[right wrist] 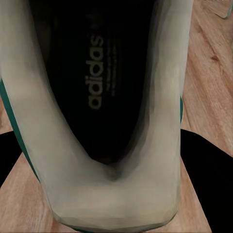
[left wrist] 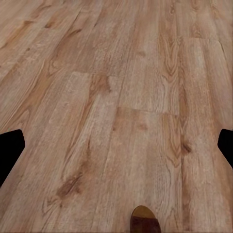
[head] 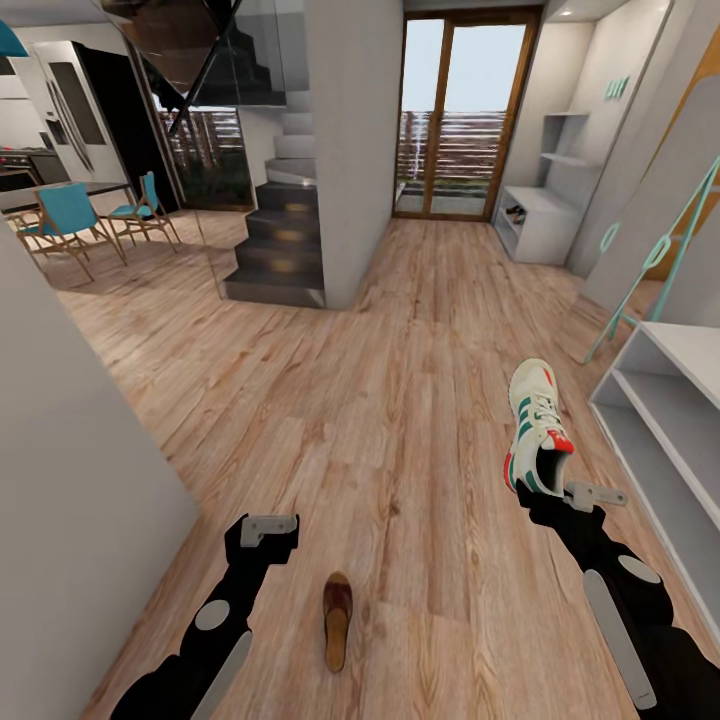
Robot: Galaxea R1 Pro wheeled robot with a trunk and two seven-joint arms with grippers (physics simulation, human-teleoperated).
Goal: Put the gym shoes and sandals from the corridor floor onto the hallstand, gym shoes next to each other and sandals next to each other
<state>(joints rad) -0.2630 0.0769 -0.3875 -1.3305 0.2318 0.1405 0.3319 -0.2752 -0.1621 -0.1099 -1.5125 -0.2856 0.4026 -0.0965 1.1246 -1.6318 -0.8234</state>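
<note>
Head view: right gripper [head: 548, 489] clamped on sneaker [head: 537, 427] at the heel, held off the plank floor [head: 400, 400], near the white rack [head: 660, 420]. Sandal [head: 338, 620] lies btwn the arms. Right wrist view adds the sneaker's dark insole w/ printed logo. Left gripper [head: 262, 533]: fingers [left wrist: 10, 150] apart, empty, over wood grain.

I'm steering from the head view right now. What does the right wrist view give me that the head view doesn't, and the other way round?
Right wrist alone: the sneaker's dark insole, printed "adidas", seen down its opening from the heel.

Head alone: the sandal lying on the floor between the arms, the left gripper empty above the planks, and the hallstand at the right.

Both: the gym shoe at the right gripper, and the wood floor.
</note>
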